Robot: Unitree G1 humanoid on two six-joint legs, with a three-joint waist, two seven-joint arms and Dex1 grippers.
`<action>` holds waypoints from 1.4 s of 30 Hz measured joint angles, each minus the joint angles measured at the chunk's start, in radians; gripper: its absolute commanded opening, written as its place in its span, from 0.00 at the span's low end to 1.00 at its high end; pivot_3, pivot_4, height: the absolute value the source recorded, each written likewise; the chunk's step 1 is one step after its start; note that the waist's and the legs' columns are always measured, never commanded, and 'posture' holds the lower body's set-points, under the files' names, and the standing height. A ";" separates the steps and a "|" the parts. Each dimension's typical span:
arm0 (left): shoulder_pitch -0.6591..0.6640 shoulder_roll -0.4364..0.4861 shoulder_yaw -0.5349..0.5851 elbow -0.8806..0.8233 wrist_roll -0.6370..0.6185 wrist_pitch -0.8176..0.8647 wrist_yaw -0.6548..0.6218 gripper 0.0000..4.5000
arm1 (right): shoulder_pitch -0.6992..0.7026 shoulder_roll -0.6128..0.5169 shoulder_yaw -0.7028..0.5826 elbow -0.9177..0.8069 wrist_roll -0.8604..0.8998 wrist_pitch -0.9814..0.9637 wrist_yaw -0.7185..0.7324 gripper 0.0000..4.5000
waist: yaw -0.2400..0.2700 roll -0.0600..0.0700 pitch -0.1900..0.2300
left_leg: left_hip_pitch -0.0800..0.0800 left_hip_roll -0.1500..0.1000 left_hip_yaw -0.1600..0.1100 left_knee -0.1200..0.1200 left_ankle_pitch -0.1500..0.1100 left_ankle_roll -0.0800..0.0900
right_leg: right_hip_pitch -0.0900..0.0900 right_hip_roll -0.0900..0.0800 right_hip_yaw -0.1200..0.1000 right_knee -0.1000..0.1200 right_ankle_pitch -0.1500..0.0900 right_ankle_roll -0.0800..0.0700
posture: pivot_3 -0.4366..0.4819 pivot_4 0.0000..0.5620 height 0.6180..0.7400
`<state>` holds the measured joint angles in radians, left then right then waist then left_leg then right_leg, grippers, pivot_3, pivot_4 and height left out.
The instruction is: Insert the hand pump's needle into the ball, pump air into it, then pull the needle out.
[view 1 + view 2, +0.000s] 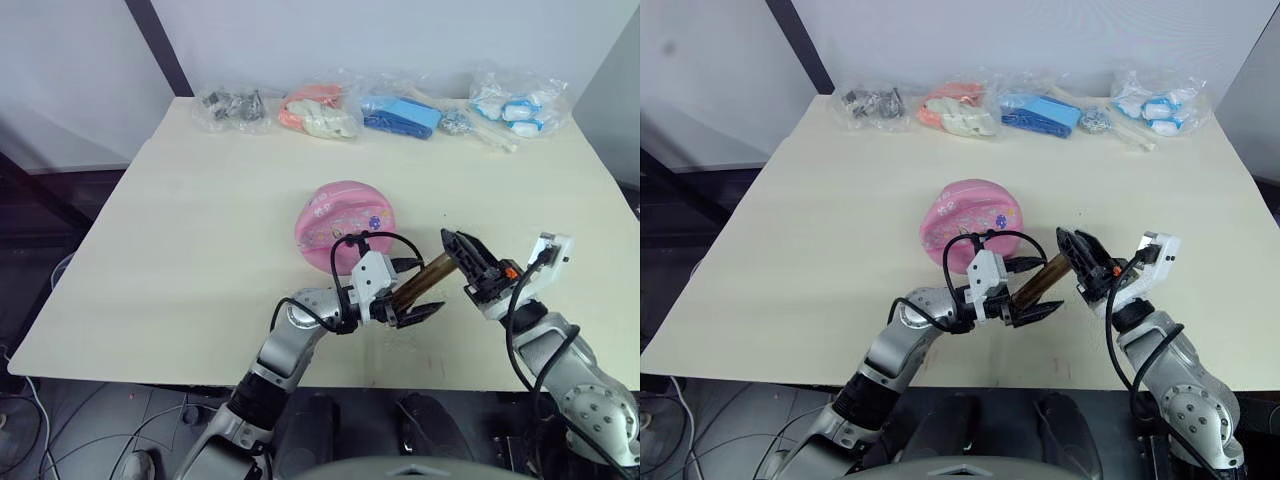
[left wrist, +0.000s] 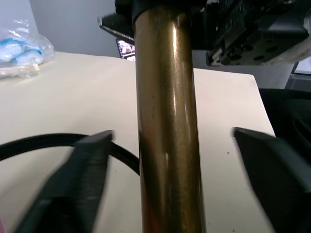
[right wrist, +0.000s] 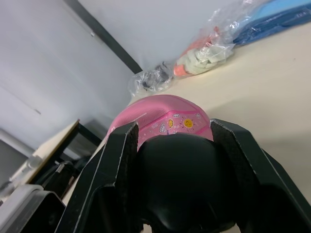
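Head views: the ball, pink with small prints and sagging, is seen mid-worktop. The hand pump, a brass cylinder, is held just in front of it between both grippers.

Left wrist: left gripper jaws spread, apart from the barrel.

Right wrist: right gripper jaws clamped on the pump's black cap.

needle too small to tell, ball perhaps part-hidden

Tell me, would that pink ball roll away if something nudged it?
Probably not far. The ball sags into a dome with a creased top, so it likely sits flat on the table and would slide or wobble. It looks soft and would likely dent under a push.
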<state>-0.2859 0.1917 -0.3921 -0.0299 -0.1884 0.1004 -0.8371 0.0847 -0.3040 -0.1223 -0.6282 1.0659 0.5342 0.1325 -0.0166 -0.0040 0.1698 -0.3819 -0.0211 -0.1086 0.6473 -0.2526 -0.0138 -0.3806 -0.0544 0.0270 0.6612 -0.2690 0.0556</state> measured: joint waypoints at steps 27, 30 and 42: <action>-0.008 0.174 0.006 0.130 -0.030 -0.046 -0.302 0.99 | -0.186 -0.313 0.099 -0.086 -0.241 0.036 0.364 0.41 | 0.002 0.000 0.001 | -0.002 0.000 -0.002 0.000 0.000 0.000 | -0.001 0.000 -0.002 -0.001 0.000 0.000 | 0.48 0.27 0.97; -0.052 0.138 0.002 0.178 -0.032 -0.027 -0.312 0.99 | -0.190 -0.316 0.094 -0.091 -0.211 0.063 0.362 0.41 | 0.002 -0.001 0.001 | -0.002 0.000 -0.002 0.000 0.000 0.000 | -0.001 0.000 -0.002 -0.001 0.000 0.000 | 0.48 0.27 0.97; -0.104 0.093 0.000 0.285 -0.029 -0.024 -0.336 0.63 | -0.225 -0.280 0.082 -0.092 -0.158 0.119 0.271 0.41 | 0.001 -0.001 0.001 | -0.002 0.000 -0.003 0.000 0.000 0.000 | -0.001 0.000 -0.002 0.000 0.000 0.000 | 0.48 0.27 0.97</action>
<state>-0.3901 0.2847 -0.3924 0.2547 -0.2172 0.0766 -1.1728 -0.1401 -0.5842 -0.0402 -0.7197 0.9077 0.6535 0.4035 -0.0153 -0.0050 0.1708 -0.3843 -0.0211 -0.1114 0.6477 -0.2526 -0.0138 -0.3820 -0.0545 0.0246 0.6609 -0.2689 0.0554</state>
